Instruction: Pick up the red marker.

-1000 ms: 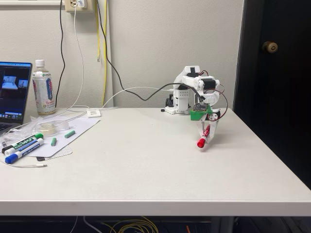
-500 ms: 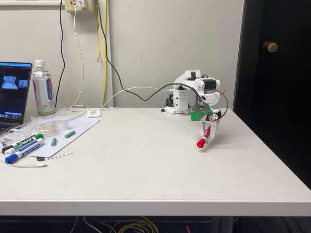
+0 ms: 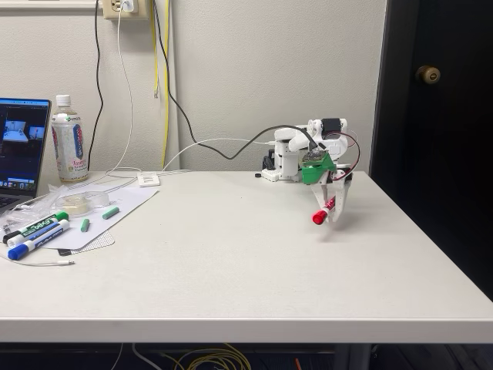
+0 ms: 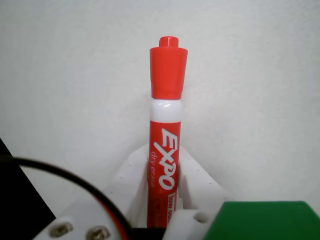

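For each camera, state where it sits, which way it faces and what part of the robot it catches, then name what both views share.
Fixed view: stands off the table's front edge, about level, facing the back wall; it takes in the table, the whole arm and the gripper with the red marker clear of the tabletop.
Wrist view: rides on the gripper, looking along its fingers toward the tabletop; the fingers and a black cable show.
Shared: the red marker, clamped cap outward.

The white surface (image 3: pixel 231 262) carries the arm's base (image 3: pixel 281 166) at its back edge. At its left lie a laptop (image 3: pixel 19 150), a bottle (image 3: pixel 69 142), a sheet (image 3: pixel 100 216) and three markers (image 3: pixel 35 235).
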### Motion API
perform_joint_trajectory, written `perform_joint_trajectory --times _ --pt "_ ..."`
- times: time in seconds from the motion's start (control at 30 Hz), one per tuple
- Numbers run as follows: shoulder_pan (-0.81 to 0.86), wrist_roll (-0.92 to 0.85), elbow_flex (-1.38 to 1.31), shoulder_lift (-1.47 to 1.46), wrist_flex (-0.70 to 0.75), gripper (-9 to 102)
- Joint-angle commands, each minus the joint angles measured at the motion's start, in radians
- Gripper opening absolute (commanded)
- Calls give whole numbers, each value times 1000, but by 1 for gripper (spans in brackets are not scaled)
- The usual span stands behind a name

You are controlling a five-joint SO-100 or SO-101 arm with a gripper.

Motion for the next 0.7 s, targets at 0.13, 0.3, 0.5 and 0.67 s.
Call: perform_joint_trajectory --times 0.13,0.3,0.5,0.67 --pt "43 324 -52 298 -3 1" --pt "86 512 -46 546 44 1" --pt "140 676 72 822 44 1" --pt "215 747 374 1086 44 1"
